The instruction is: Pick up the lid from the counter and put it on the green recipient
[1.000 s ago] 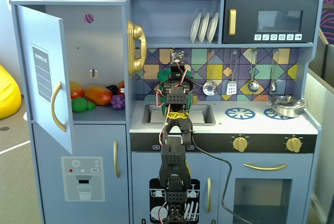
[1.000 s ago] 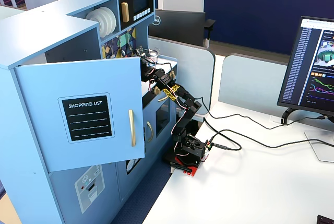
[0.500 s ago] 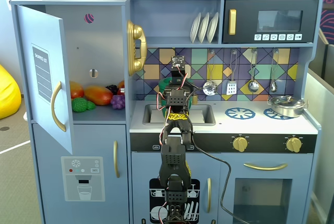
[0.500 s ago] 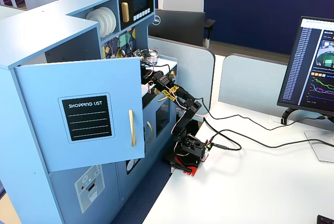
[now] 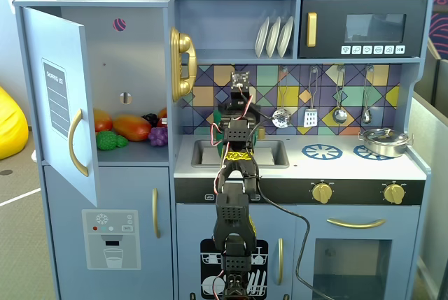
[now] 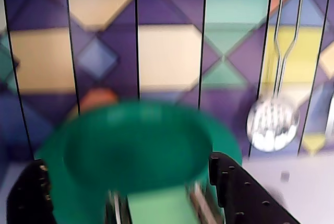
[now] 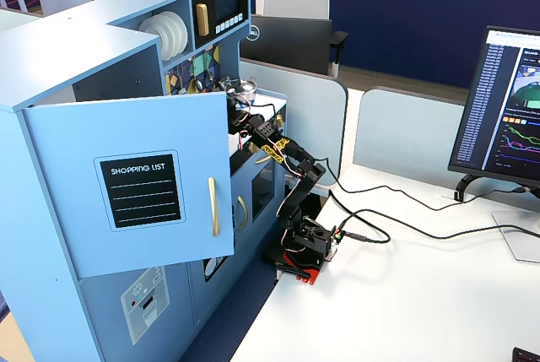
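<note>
In the wrist view a blurred dark green round recipient (image 6: 135, 145) with an open, dark inside fills the lower middle. A lighter green strap (image 6: 156, 208) runs down its near side. My gripper (image 6: 128, 162) is open, with one black jaw to the left of the recipient and one to its right. I cannot tell if they touch it. The lid shows in no view. In a fixed view my arm (image 5: 236, 132) reaches over the sink (image 5: 203, 153) toward the tiled back wall and hides the recipient. In another fixed view my gripper (image 7: 236, 117) is half hidden behind the open door.
The fridge door (image 5: 63, 104) stands open at the left. A silver pot (image 5: 383, 140) sits on the right burner, beside a blue burner ring (image 5: 321, 151). A skimmer (image 6: 272, 125) and other utensils hang on the back wall. A gold phone (image 5: 182, 62) hangs left of my arm.
</note>
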